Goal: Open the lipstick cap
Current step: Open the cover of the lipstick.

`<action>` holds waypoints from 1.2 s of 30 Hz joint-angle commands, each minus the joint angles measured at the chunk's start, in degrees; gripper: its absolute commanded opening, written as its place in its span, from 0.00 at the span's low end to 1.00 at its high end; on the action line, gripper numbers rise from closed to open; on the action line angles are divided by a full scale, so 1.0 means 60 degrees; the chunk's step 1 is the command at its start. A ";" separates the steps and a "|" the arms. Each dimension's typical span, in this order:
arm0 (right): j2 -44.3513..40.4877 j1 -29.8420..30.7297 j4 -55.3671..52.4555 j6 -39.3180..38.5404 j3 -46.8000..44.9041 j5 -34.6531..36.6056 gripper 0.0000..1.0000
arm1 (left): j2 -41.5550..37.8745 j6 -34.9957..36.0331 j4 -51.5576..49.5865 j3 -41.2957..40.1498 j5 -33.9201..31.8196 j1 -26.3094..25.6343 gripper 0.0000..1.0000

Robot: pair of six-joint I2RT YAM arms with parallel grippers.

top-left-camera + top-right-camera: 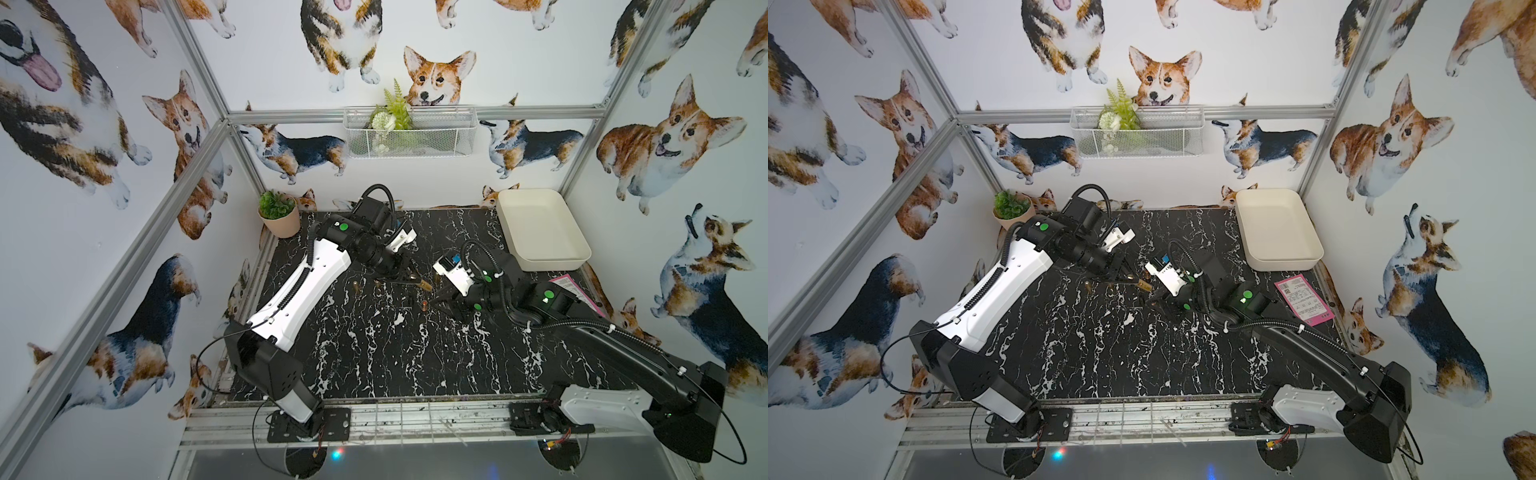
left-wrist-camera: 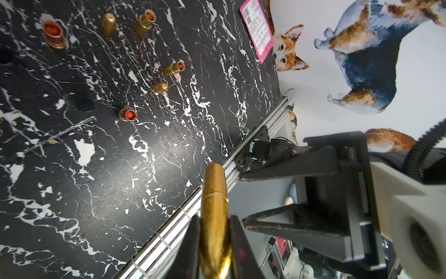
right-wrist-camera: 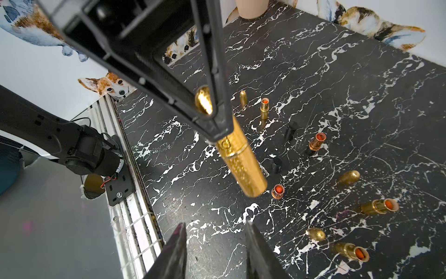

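Writing: a pink card (image 2: pixel 257 29) with a barcode lies at the edge of the table (image 3: pixel 362 84); its print is too small to be read.
Lipstick: the gold lipstick (image 3: pixel 241 161) is held above the table, cap still on.
Left hand (image 2: pixel 214 232): clamped on one end of the lipstick.
Right hand (image 3: pixel 216 229): jaws apart, nothing between them; the lipstick's free end is pointed toward it, not touched.
Around: opened lipsticks (image 3: pixel 316 142) and loose gold caps (image 3: pixel 348 177) are spread on the table below.

Overhead pair, wrist close-ups.
Both top views overlook the table (image 1: pixel 374 357); wrist views meet at the lipstick (image 2: pixel 214 188) in the left end effector (image 2: pixel 214 218).
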 commanded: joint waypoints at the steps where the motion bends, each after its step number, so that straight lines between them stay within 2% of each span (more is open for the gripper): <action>1: 0.0160 -0.0009 -0.0279 -0.0539 0.0213 0.0079 0.42 | 0.0035 0.0111 -0.0035 0.0044 0.0705 -0.0074 0.04; 9: 0.0376 -0.0010 -0.0220 -0.0963 0.0339 0.0461 0.40 | -0.0021 0.0111 0.0000 0.0025 0.1020 -0.0125 0.04; 18: -0.0103 -0.0010 -0.0452 -0.1773 0.0447 0.1821 0.41 | -0.0140 0.0255 -0.0175 -0.0247 0.0799 -0.0128 0.05; 23: 0.0045 -0.0009 -0.0441 -0.1803 0.0514 0.1628 0.41 | -0.0123 0.0228 -0.0131 -0.0174 0.0897 -0.0151 0.05; 29: 0.0425 -0.0003 -0.0323 -0.1486 0.0631 0.0752 0.41 | -0.0060 0.0214 -0.0056 -0.0159 0.1042 -0.0151 0.05; 36: 0.0469 -0.0010 -0.0262 -0.1377 0.0602 0.0470 0.41 | -0.0007 0.0237 0.0009 -0.0218 0.1188 -0.0173 0.05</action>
